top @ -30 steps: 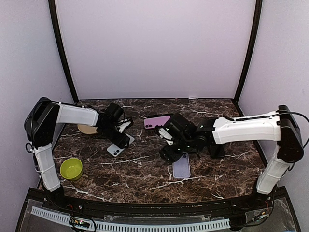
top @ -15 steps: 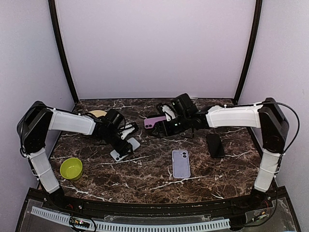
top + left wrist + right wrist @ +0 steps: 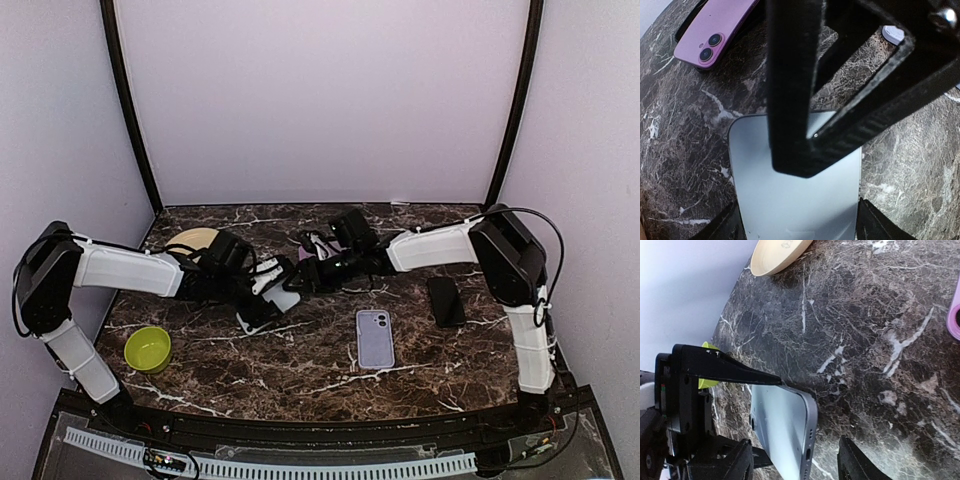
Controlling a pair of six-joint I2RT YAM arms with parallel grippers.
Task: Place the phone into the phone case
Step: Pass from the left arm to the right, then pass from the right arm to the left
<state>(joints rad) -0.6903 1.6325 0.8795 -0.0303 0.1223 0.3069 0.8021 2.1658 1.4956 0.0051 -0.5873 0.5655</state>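
Phone (image 3: 755, 165) — pale blue slab, smooth matte back, rounded corners — left of centre on the table (image 3: 300, 370), dark marble veined with white.

Nearest the bases: round lime bowl (image 3: 147, 348) at the left. A little further in, flat lilac case (image 3: 374, 338) with a camera cutout, well apart from the phone. Behind the case to the right, glossy black phone (image 3: 445, 300), lying flat.

Mid-table, the phone itself: seemingly tipped up off the marble, pinched across its width by the black fingers of the left gripper (image 3: 798, 210). Far end of it between the wide-spread jaws of the right gripper (image 3: 795, 447), coarse black weave on the fingers; touching or not — cannot tell.

Just beyond, purple phone (image 3: 715, 35) with twin lenses.

Farthest, at the left rear, shallow beige plate (image 3: 777, 255).
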